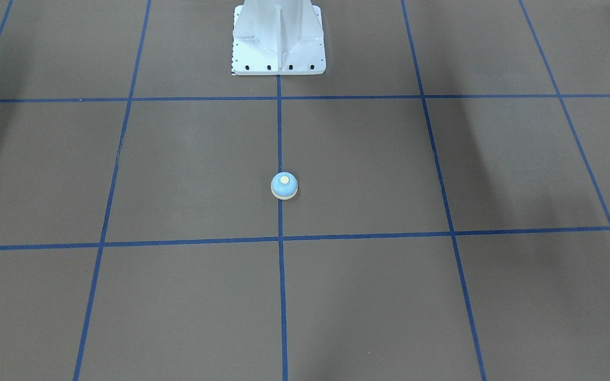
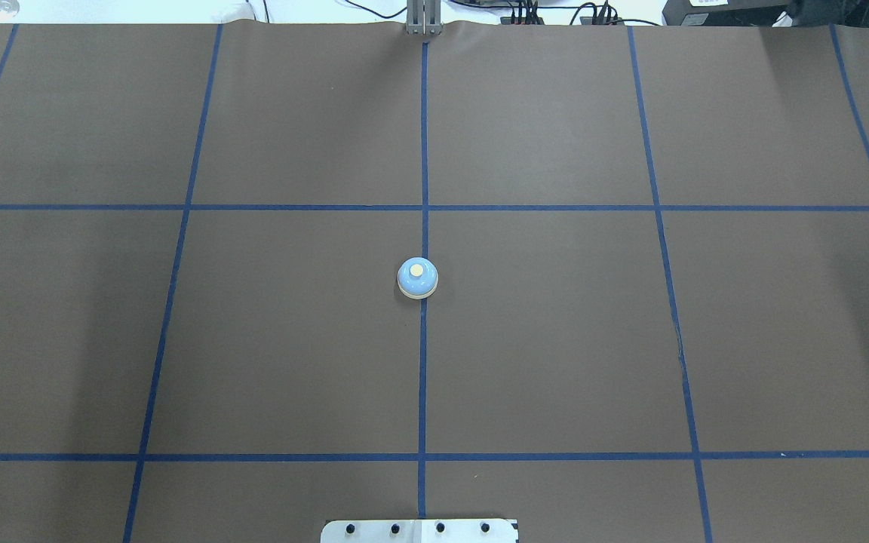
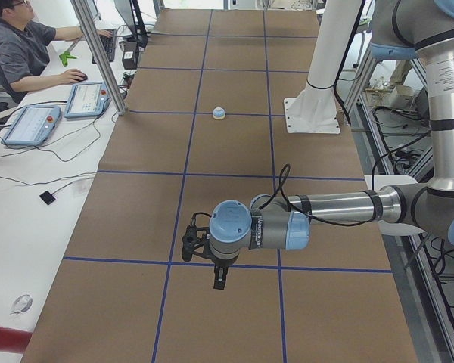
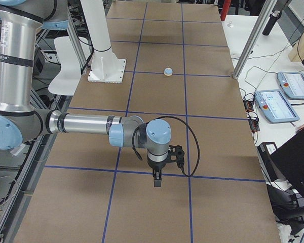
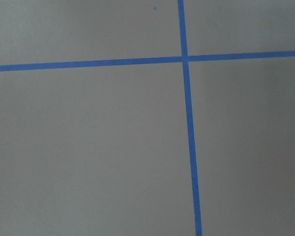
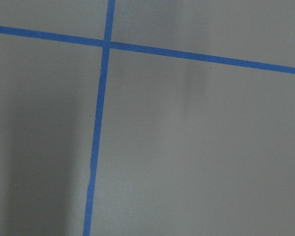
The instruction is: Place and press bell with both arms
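Seen from my remote station: the left hand (image 3: 219,283) hangs pointing down over the brown surface (image 2: 555,339), close to a crossing of the blue tape lines (image 2: 424,151) toward the robot's left end. Only a side view shows it, and I cannot tell whether it is wide or narrow. The bell (image 2: 418,277) stands upright at the surface's centre, on the middle tape line, out in front of the white pedestal (image 1: 278,42) and well apart from both hands. Toward the opposite end, the right hand (image 4: 157,181) likewise points down near a tape crossing. I cannot tell its opening either.
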